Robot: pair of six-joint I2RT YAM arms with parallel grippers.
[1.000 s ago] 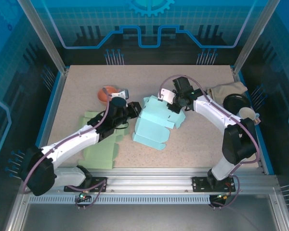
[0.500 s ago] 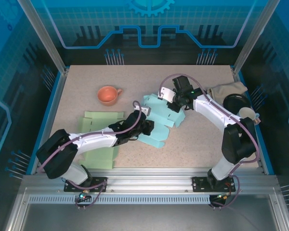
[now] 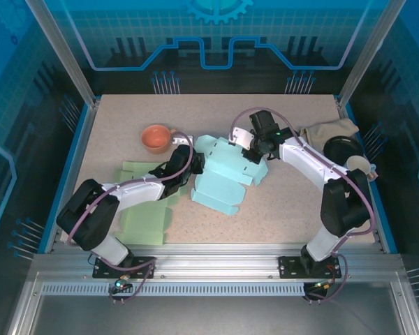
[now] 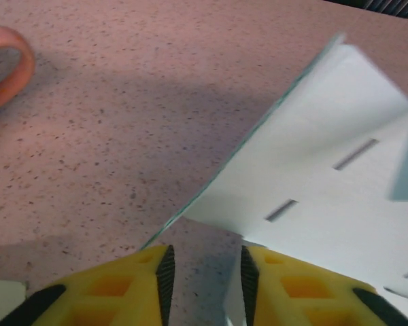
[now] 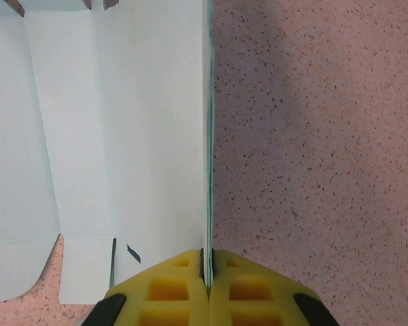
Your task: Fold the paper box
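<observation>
Left gripper: the jaws stand part-open, a clear gap btwn the yellow pads w/ bare worktop showing through. They've widened over the last sec. Nothing clamped that I can make out; the low corner of a pale panel of the paper box sits just above the gap. Right gripper: jaws shut tight on the edge of an upright box panel, same as a sec ago.

Outward, top view: the left gripper has come down by the box's upper-left flap, just right of the orange cup. The right gripper hasn't shifted and sits at the box's upper right. The box lies mid-frame, part-formed, not closed up.

My read: left is lining up a fresh grab on that flap while right anchors the far panel. Fold looks a long way from done.

Hard to see:
- A pale sliver runs along the right-hand pad in the left wrist view. Paper edge or glare, can't tell.
- The cup is cut off at that frame's upper left.
- The right wrist view crops the box at top and left.
- From above, both arms cover the flaps they're working on, and the slots and tabs are too small to read.
- The green sheet lies partly under the left arm.
</observation>
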